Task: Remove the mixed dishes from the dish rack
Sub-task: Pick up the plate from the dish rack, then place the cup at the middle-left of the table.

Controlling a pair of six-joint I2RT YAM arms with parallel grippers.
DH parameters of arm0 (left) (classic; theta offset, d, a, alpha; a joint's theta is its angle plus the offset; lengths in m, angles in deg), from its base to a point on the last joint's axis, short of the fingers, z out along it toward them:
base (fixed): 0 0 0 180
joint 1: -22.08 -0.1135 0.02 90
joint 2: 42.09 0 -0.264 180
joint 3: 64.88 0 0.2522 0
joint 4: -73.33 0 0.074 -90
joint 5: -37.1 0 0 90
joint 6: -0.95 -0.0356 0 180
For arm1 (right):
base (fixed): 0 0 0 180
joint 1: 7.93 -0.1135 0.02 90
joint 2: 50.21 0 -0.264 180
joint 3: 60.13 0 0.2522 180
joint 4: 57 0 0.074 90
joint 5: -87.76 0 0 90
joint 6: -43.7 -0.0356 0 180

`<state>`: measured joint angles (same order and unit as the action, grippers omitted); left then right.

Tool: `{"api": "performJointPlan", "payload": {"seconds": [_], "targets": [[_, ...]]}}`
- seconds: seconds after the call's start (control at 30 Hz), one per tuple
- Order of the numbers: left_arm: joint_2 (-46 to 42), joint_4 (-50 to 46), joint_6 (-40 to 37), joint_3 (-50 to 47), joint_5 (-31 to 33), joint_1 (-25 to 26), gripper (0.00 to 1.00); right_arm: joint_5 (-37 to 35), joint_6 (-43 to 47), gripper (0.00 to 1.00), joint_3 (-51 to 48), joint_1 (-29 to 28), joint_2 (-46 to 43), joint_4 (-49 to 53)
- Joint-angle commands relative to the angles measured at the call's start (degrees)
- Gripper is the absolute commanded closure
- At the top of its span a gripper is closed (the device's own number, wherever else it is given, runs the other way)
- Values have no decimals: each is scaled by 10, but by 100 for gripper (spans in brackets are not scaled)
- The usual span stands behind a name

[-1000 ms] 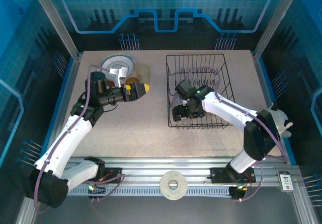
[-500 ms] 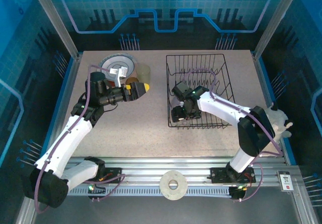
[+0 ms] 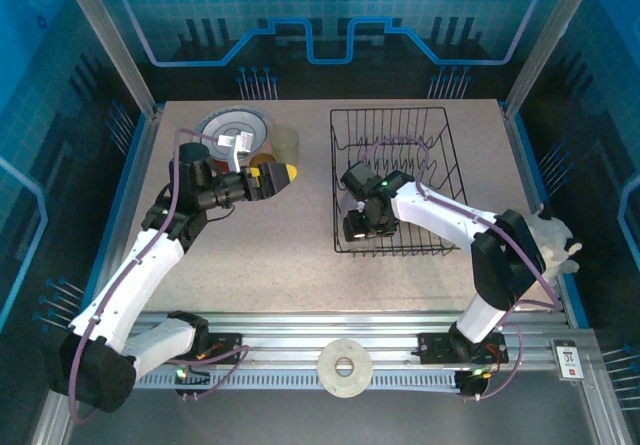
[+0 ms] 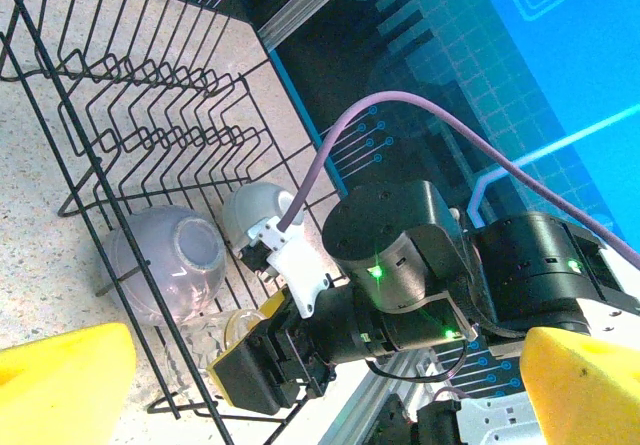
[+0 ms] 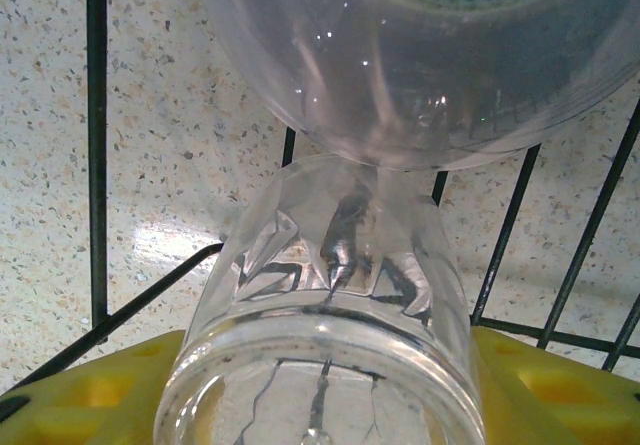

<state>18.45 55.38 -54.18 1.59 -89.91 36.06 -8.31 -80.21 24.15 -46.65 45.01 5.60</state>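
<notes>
Plate [image 3: 235,128] is furthest left, lying flat at the back of the table [image 3: 270,255]. It's round and white with a grey pattern. Just right of it are a small amber cup [image 3: 263,157] and a taller cream cup [image 3: 288,144], close together.

The left pincer [image 3: 273,176] hangs right in front of those two. Its chunky yellow fingers [image 4: 60,385] are spread wide apart with nothing between them, pointing across at the rack.

The table top is a speckled beige, stone-look surface. A white roll of tape [image 3: 344,367] sits on the metal rail [image 3: 300,327] at the near edge, between the two arm bases.

The dish rack [image 3: 390,111] takes up the right half of the table. It's a black wire rectangle with rows of upright tines.

The right pincer [image 3: 360,229] is down in its near-left corner. A clear glass tumbler [image 5: 320,345] with a faceted end sits between its yellow pads, end-on to the wrist camera. The pads are snug on either side, but I honestly can't tell if they're actually squeezing it.

Right up against the tumbler's far end is a translucent lilac cup [image 4: 165,260], round like a bowl. A pale greyish cup [image 4: 250,220] sits beside that one.

Blue see-through panels [image 3: 330,15] on aluminium posts box the whole thing in.
</notes>
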Motion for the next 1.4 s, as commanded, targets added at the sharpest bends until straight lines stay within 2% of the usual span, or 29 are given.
{"api": "performJointPlan", "payload": {"seconds": [0.0, 0.1, 0.2, 0.47, 0.7, 1.0, 1.37], "targets": [[10, -3, 17, 7, -19, -3, 1, -18, -3, 54, 7, -2, -38, 7], [14, 4, 26, 10, -33, -2, 1, -18, 1, 55, 18, 12, -77, 7], [17, 13, 32, 9, -40, -2, 1, 14, 3, 57, 21, 45, -118, -1], [45, 77, 80, -7, -72, 15, 1, 214, -18, 57, 11, 171, -206, -50], [105, 139, 117, 1, -95, 72, 1, 431, -105, 57, -30, 276, -250, -154], [186, 268, 201, 11, -98, 128, 1, 559, -220, 56, -103, 288, -262, -318], [214, 355, 262, 16, -112, 145, 1, 591, -273, 55, -144, 272, -260, -396]]}}
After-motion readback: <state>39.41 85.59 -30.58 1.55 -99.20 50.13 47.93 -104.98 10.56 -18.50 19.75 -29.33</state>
